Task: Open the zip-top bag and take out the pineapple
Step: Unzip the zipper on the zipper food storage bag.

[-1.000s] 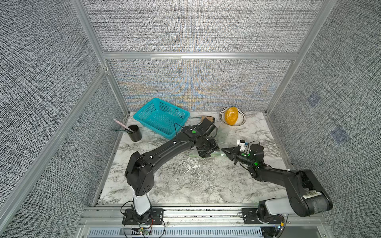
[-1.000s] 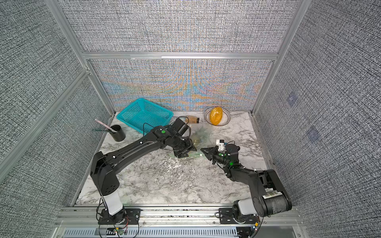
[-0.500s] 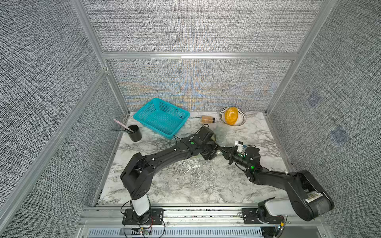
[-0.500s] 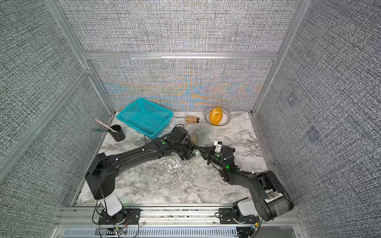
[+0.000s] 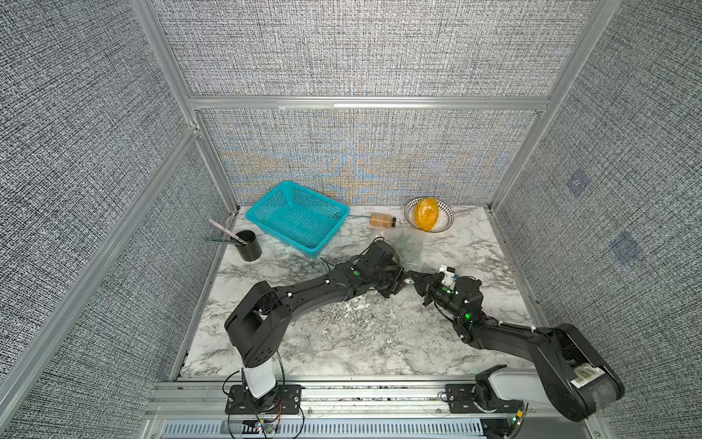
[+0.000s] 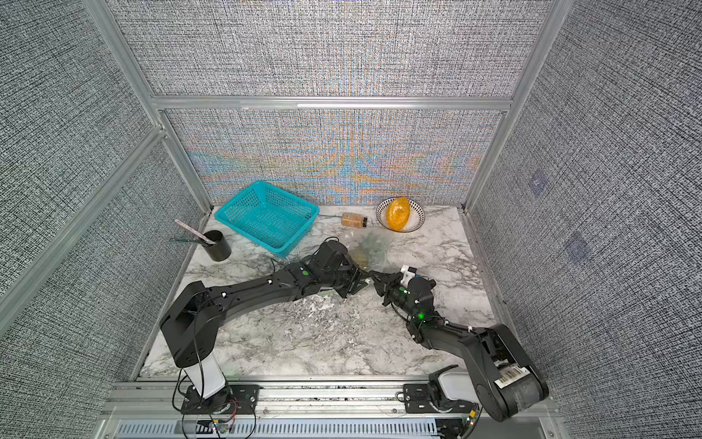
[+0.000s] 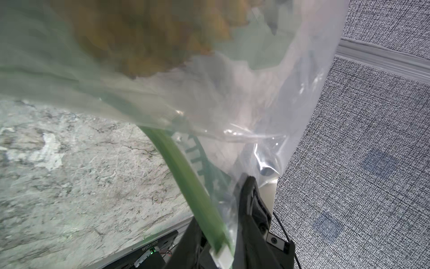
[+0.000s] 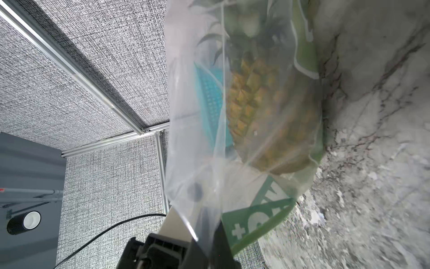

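The right claw is pressed together and pinches a corner of the zip-top bag. In the right wrist view the clear film goes down between its dark fingers. The left claw meets it almost tip to tip above the middle of the worktop. In the left wrist view the pale green zip strip runs down between the two fingers of this claw. The picture is blurred there, so I cannot tell if they clamp the strip or stand a little apart.

The bag spreads from both claws toward the back wall. The pineapple is inside it, the yellow scaly body nearer the claws and the green crown pointing away.

Behind the bag are a small jar, a striped bowl holding a smooth orange fruit, and a teal basket. A black cup stands well apart near the left wall.
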